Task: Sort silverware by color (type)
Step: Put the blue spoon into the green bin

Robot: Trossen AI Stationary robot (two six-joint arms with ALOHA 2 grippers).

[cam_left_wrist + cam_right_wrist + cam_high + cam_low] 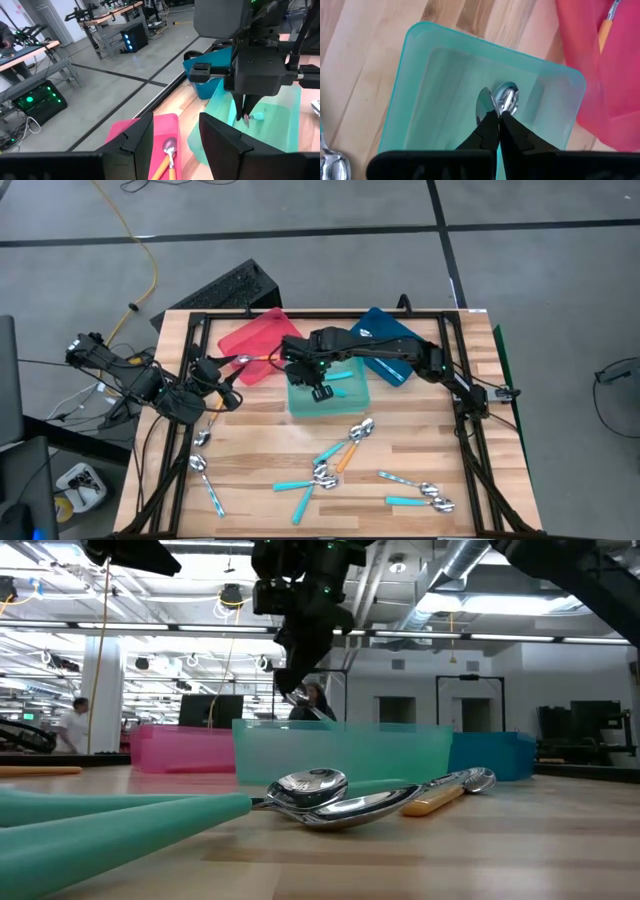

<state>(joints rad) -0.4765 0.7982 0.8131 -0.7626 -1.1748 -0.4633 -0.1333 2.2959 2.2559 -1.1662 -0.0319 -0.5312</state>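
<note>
right gripper (499, 116) pinched tight on teal spoon (506, 97) | spoon bowl at 12 o'clock from fingertips, over teal tray (420, 75) | left gripper (175, 135) partly open, empty, over red tray (162, 125)

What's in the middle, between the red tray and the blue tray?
The teal tray, seen in the high view, sits between the red tray and the blue tray, with the right gripper above it.
</note>
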